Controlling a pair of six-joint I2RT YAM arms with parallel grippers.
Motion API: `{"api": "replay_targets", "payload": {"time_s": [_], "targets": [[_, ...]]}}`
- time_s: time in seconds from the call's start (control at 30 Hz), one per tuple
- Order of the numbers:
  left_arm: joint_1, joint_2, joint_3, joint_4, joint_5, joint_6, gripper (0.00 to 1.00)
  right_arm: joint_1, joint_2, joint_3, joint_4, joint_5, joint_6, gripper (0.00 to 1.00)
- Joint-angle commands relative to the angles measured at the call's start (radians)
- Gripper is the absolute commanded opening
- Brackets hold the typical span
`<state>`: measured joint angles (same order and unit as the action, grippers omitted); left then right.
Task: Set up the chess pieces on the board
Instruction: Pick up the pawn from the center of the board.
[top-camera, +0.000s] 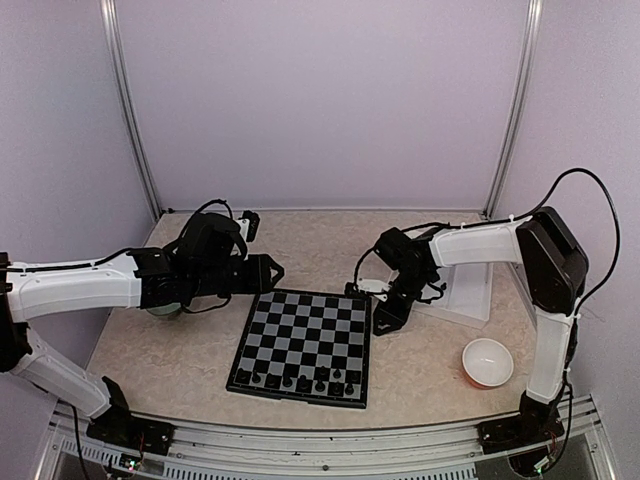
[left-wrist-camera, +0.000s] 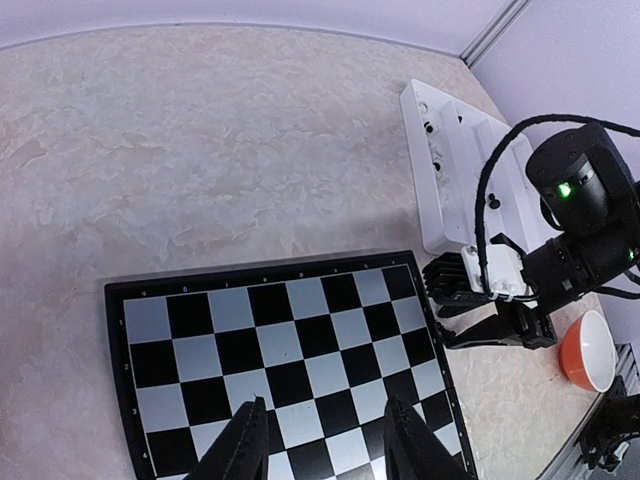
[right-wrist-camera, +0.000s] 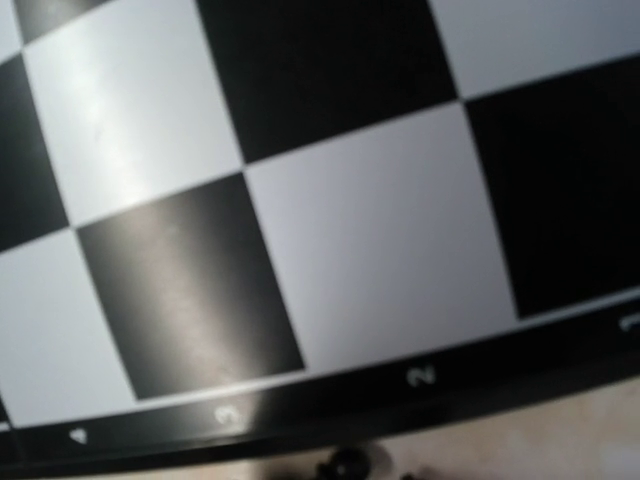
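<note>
The board (top-camera: 305, 345) lies flat at the table's centre, with several black chess pieces (top-camera: 300, 380) in its near rows. My left gripper (left-wrist-camera: 325, 432) hovers over the board (left-wrist-camera: 280, 340), open, with only bare squares between its fingers (left-wrist-camera: 245, 445). My right gripper (top-camera: 383, 318) is low at the board's right edge, and the left wrist view shows its dark fingers (left-wrist-camera: 455, 285) beside the border. In the right wrist view the board (right-wrist-camera: 360, 260) is very close and the fingers are hidden. A small dark round knob (right-wrist-camera: 350, 465) shows at the bottom edge; I cannot tell whether it is held.
A white compartment tray (top-camera: 465, 290) holding small pieces stands right of the board, also in the left wrist view (left-wrist-camera: 450, 170). An orange bowl with a white inside (top-camera: 487, 362) sits at the near right. A greenish bowl (top-camera: 165, 306) lies under the left arm.
</note>
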<state>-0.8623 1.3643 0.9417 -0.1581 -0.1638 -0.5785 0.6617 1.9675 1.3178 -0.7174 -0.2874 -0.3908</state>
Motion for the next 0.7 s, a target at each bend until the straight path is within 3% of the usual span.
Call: {"api": "replay_targets", "payload": {"time_s": [0.0, 0.67], "targets": [[0.008, 0.009, 0.012, 0.008, 0.011, 0.0, 0.4, 0.01, -0.01, -0.002, -0.012, 0.019, 0.01, 0.35], [0.008, -0.002, -0.018, 0.026, 0.021, -0.014, 0.41, 0.012, -0.011, -0.047, 0.028, 0.198, 0.018, 0.33]]}}
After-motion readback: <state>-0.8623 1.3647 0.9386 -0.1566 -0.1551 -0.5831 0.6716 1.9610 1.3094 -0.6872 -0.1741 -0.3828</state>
